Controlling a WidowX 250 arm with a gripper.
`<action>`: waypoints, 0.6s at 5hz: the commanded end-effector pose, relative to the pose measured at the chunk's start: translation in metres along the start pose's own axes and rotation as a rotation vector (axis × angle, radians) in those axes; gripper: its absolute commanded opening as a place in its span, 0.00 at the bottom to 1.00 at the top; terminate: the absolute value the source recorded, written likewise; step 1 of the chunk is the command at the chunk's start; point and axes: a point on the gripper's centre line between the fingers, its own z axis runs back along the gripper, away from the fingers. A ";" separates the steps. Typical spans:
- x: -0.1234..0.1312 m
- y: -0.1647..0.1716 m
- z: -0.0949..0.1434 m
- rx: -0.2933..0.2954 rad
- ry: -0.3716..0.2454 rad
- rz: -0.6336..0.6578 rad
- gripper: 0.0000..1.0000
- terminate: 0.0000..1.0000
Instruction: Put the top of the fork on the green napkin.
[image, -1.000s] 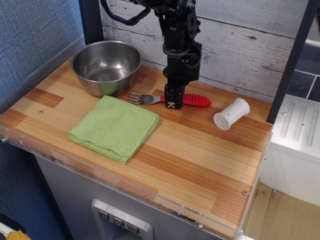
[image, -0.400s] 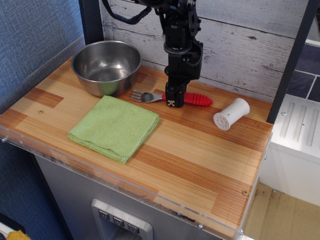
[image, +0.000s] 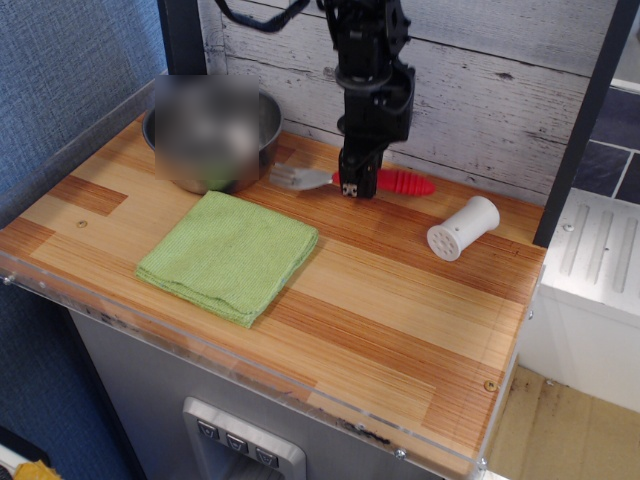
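The fork lies level across the back of the counter, with its red ribbed handle (image: 405, 182) to the right and its silver tined head (image: 296, 177) to the left. My gripper (image: 353, 185) hangs straight down and is shut on the handle near the tines. It holds the fork a little above the wood. The green napkin (image: 230, 255) lies flat at the front left, apart from the fork. The tined head is behind the napkin's far corner, next to the bowl.
A steel bowl (image: 210, 130), blurred in this frame, stands at the back left. A white shaker with holes (image: 462, 228) lies on its side at the right. A white plank wall (image: 480, 90) backs the counter. A dark post (image: 585, 110) rises at the right.
The gripper has risen and shifted slightly back and right, and the fork has come up off the counter with it. The napkin and shaker have not moved.
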 end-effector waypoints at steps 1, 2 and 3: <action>0.007 -0.009 0.047 0.108 -0.046 -0.002 0.00 0.00; 0.008 -0.016 0.052 0.113 -0.058 0.009 0.00 0.00; 0.009 -0.020 0.064 0.134 -0.060 0.017 0.00 0.00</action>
